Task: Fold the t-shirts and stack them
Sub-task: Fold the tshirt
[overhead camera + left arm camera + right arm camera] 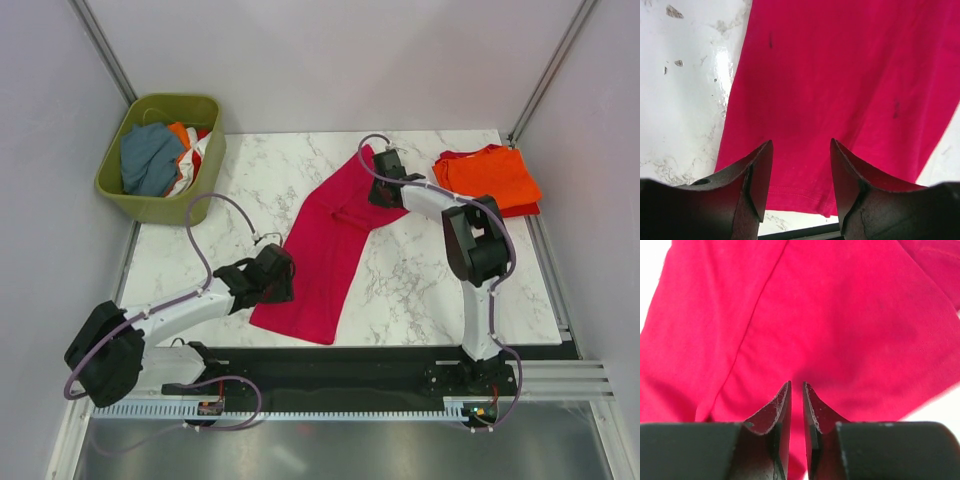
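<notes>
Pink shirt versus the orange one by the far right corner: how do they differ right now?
The pink shirt lies as a long diagonal strip mid-table; the orange shirt is a compact folded square. The pink shirt rests directly on the table; the orange shirt sits atop a red shirt. The left gripper and right gripper are over the pink shirt's ends; neither is at the orange shirt. Both lie flat.
</notes>
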You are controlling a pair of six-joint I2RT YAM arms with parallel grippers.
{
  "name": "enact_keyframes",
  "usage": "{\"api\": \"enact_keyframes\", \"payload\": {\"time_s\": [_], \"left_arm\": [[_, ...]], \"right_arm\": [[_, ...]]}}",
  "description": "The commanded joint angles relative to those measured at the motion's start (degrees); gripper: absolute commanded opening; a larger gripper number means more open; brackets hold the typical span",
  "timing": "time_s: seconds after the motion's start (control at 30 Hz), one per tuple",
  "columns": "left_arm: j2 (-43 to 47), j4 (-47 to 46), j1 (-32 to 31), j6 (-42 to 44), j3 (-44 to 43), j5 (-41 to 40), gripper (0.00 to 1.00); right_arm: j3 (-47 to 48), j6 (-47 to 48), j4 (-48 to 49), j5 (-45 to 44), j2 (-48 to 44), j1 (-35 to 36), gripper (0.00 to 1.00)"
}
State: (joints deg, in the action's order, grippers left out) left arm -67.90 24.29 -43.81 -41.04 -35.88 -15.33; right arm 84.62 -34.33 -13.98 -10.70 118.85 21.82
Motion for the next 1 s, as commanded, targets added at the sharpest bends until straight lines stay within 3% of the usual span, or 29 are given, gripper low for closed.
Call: {"api": "enact_keyframes", "payload": {"time_s": [0.0,0.3,0.67,0.97], "left_arm": [[-2.41,0.67,0.31,1.4,-0.86,0.92,0.57],[-5.14,-3.72,0.48,-1.68,4.14,7.15,0.54],[-9.09,-16.02,-0.22,-6.33,10.13,17.79,0.47],[-14.27,-20.25,-5.05,-9.85,5.39,19.38,0.47]], "right_arm": [[5.81,-0.66,-3.33,-2.75,5.24,-0.2,0.21],[19.42,-0.83,-9.49,-3.98,16.06,-0.29,0.0],[33.85,0.84,-14.5,-2.66,26.87,-0.47,0.0],[43.17,2.33,-14.41,1.11,32.84,-1.26,0.02]]}}
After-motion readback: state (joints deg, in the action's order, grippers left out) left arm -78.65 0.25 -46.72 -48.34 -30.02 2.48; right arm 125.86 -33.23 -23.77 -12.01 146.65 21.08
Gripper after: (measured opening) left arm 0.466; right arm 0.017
